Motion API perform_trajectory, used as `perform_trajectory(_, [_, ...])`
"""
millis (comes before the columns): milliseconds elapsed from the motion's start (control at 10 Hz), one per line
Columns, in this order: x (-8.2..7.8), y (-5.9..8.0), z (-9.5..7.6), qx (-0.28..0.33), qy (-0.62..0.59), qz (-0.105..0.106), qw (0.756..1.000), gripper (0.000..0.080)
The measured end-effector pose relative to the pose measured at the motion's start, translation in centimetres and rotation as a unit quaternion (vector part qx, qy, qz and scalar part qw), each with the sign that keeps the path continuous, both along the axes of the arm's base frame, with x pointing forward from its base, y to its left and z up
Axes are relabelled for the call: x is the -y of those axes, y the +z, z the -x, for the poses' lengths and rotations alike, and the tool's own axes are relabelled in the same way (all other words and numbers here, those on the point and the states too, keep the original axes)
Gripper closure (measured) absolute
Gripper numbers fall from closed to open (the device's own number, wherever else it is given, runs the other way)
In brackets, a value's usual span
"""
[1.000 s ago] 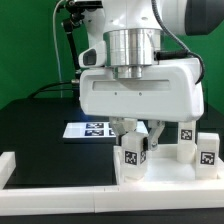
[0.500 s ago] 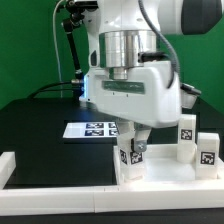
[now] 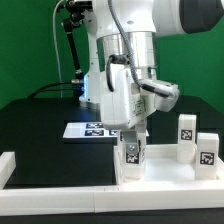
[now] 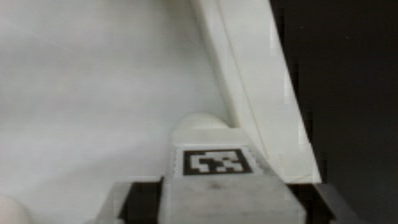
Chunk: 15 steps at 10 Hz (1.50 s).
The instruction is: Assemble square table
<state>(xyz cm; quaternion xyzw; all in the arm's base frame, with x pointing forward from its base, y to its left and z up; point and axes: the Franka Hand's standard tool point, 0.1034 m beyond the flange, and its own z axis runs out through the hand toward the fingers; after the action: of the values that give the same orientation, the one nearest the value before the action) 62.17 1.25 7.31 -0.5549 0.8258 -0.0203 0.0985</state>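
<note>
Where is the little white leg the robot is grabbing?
In the exterior view, the leg stands upright on the square tabletop, just right of centre, between the gripper fingers; the marker board lies to its left.

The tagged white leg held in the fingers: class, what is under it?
The leg stands on the white square tabletop, beside its raised rim. The fingers clamp its sides. The joint beneath the leg is covered by the leg itself.
</note>
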Motion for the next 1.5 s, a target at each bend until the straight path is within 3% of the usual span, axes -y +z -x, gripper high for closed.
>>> perform_trajectory(300, [0.3, 0.0, 0.0, -0.002, -0.014, -0.003, 1.0, 0.0506])
perform_trajectory(400, [0.3, 0.0, 0.0, -0.002, 0.013, 0.005, 1.0, 0.043])
perform_trajectory(500, [0.2, 0.1, 0.0, 0.002, 0.131, 0.035, 0.991, 0.0271])
perform_trajectory(600, [0.2, 0.1, -0.1, 0.009, 0.199, 0.052, 0.979, 0.0271])
perform_trajectory(700, [0.3, 0.0, 0.0, 0.01, 0.218, 0.056, 0.974, 0.0187])
perform_trajectory(1000, [0.5, 0.0, 0.0, 0.013, 0.287, 0.07, 0.955, 0.0152])
perform_trajectory(1100, [0.5, 0.0, 0.0, 0.013, 0.329, 0.08, 0.941, 0.0152])
perform_trajectory(1300, [0.3, 0.2, -0.3, 0.01, 0.501, 0.122, 0.857, 0.015])
perform_trajectory(1500, [1.1, 0.3, -0.4, 0.014, 0.576, 0.136, 0.806, 0.015])
